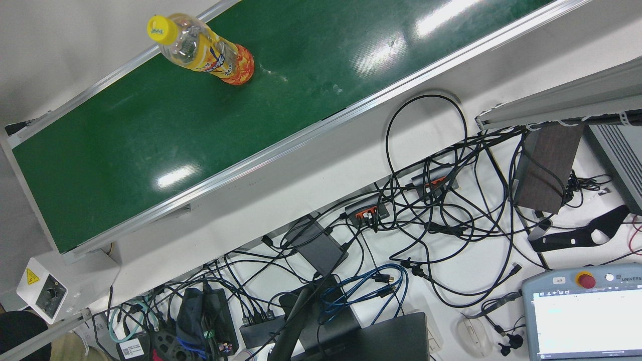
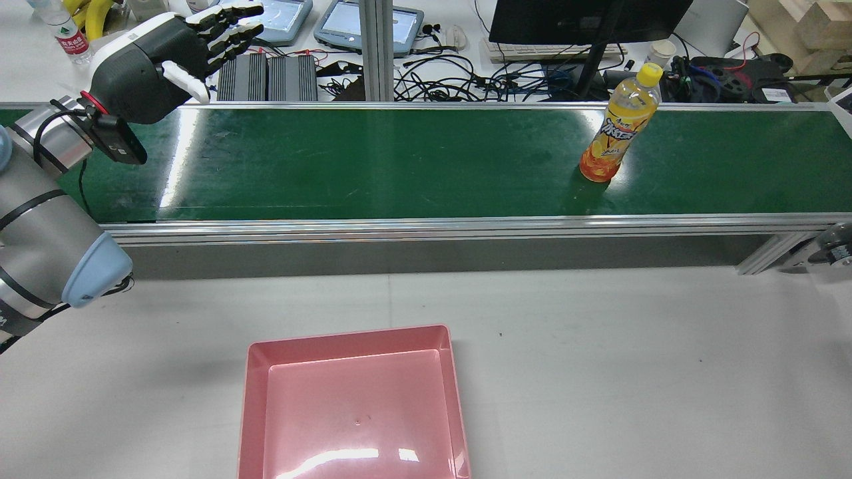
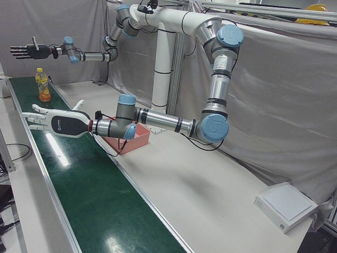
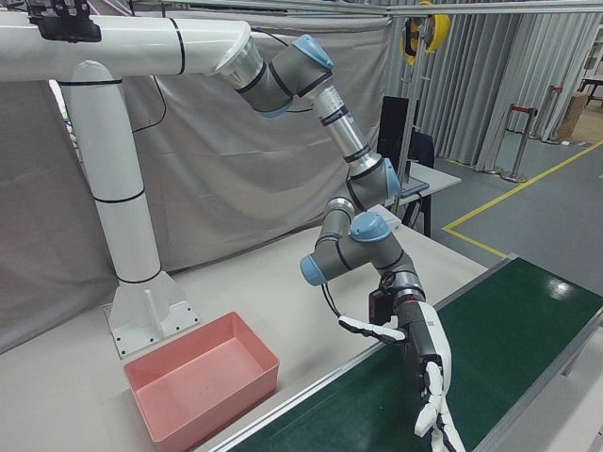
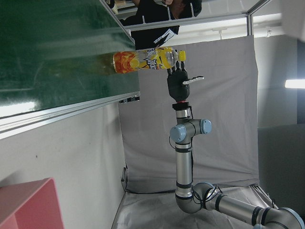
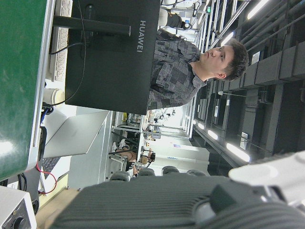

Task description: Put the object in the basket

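An orange drink bottle [image 2: 619, 130] with a yellow cap stands upright on the green conveyor belt [image 2: 399, 166], right of centre in the rear view. It also shows in the front view [image 1: 203, 50] and the left-front view [image 3: 44, 87]. The pink basket [image 2: 353, 406] sits empty on the white table before the belt. My left hand [image 2: 173, 60] is open with fingers stretched out, above the belt's left end and far from the bottle. My right hand [image 3: 26, 51] is open and empty, raised above and beyond the bottle, apart from it; it also shows in the left hand view [image 5: 180, 83].
Behind the belt stands a desk with a monitor [image 2: 586, 20], cables [image 1: 426, 210], teach pendants [image 1: 584, 316] and a small water bottle [image 2: 66, 30]. The belt has aluminium side rails [image 2: 426, 229]. A person [image 6: 195, 71] stands beyond the monitor.
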### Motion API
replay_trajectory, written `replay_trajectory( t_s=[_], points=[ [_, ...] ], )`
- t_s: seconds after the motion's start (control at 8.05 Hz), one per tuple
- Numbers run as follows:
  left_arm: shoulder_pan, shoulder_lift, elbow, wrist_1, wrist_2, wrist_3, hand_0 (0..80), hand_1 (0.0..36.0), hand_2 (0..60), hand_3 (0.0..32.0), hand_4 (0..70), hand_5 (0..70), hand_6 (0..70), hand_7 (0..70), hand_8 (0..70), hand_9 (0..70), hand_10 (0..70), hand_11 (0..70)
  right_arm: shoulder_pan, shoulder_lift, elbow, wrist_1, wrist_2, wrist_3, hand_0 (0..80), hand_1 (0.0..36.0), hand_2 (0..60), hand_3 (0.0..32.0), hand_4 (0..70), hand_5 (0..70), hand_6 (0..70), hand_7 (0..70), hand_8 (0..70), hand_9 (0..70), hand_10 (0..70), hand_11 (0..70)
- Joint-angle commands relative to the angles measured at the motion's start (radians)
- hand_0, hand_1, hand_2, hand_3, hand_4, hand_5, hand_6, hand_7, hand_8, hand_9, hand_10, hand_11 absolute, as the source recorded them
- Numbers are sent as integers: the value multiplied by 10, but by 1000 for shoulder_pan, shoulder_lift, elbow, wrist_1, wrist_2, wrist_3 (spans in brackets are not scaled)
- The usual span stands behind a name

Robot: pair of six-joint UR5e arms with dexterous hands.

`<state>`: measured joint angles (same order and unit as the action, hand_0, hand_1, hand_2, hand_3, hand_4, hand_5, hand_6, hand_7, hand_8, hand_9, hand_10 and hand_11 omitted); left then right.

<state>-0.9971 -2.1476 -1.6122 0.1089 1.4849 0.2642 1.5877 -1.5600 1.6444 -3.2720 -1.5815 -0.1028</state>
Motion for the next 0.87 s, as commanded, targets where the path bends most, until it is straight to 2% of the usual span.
replay_trajectory(
  t_s=[0.0, 0.75],
  points=[
    [0, 0, 0, 0, 0, 0, 585, 13, 0, 0, 134, 189, 10, 8, 72, 94, 9, 26, 0, 0, 0, 0, 0, 0, 0, 0, 0, 0, 0, 0, 0, 0, 0, 0, 0, 0],
    [0, 0, 0, 0, 0, 0, 577, 11, 0, 2, 131, 194, 10, 8, 74, 95, 12, 29, 0, 0, 0, 0, 0, 0, 0, 0, 0, 0, 0, 0, 0, 0, 0, 0, 0, 0]
  ],
)
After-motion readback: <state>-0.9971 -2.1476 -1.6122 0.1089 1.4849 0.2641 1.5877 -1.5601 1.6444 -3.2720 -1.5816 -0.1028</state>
